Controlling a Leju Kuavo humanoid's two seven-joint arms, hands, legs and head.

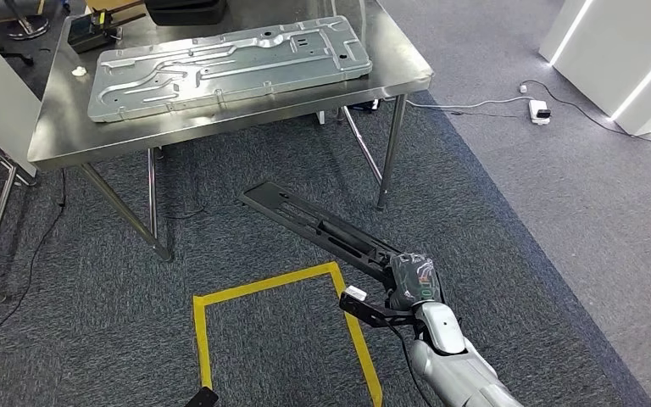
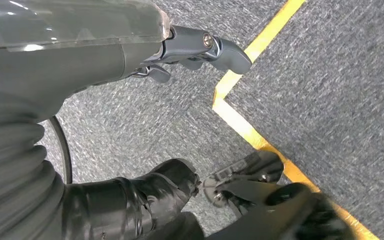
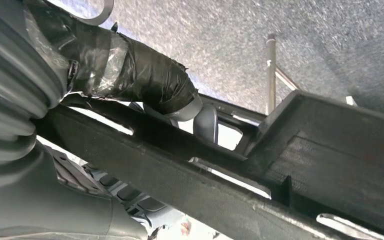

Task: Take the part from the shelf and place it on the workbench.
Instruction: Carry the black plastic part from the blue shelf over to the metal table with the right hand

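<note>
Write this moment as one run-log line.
right hand: grips long black part | left hand: idle over carpet | workbench: ahead, part not placed

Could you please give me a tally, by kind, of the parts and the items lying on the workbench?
Long black part held by the right hand: 1
Large silver metal panel on the workbench: 1
Dark devices at the workbench's far edge: 2
Small white object: 1
Total: 5

Right arm (image 1: 462,360): silver, extended forward from lower right. Right hand (image 1: 413,281): tape-wrapped, fingers closed around the long black part (image 1: 318,225), held out level. Left hand (image 2: 190,50): hanging low, fingers loosely apart, holding nothing.
</note>
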